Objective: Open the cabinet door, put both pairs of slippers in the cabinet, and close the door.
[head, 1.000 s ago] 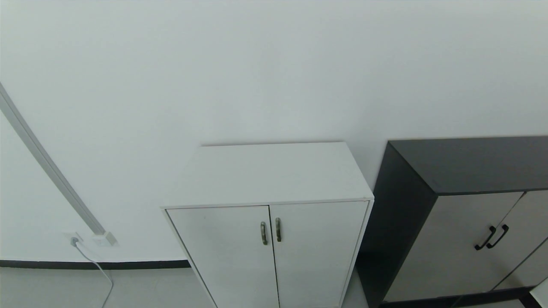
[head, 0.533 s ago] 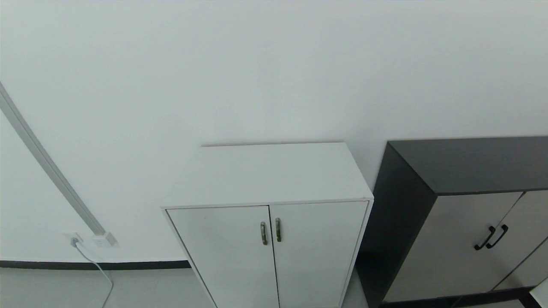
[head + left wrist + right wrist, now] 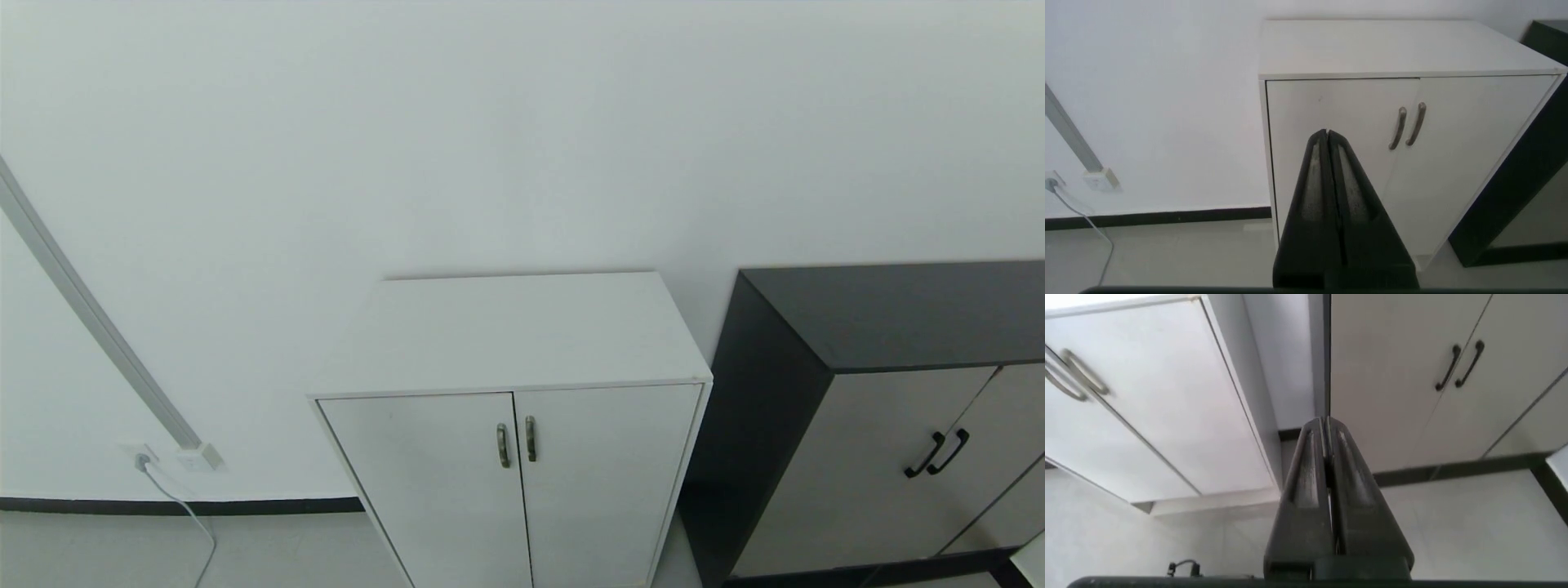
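the white cabinet stands against the wall, just beside a dark cabinet, with both doors shut. i judge the carcass heavy and rigid, and the left door and right door light, stiff panels. the place to take hold is the slim metal handles at the centre seam, which look smooth and probably slippery. my left tool is pressed together, holding nothing and apart from the doors. my right tool is likewise pressed together and empty

Cropped and concealed areas
The white cabinet runs off the head view's bottom edge; its shut doors hide the interior; the black cabinet is cropped at right.
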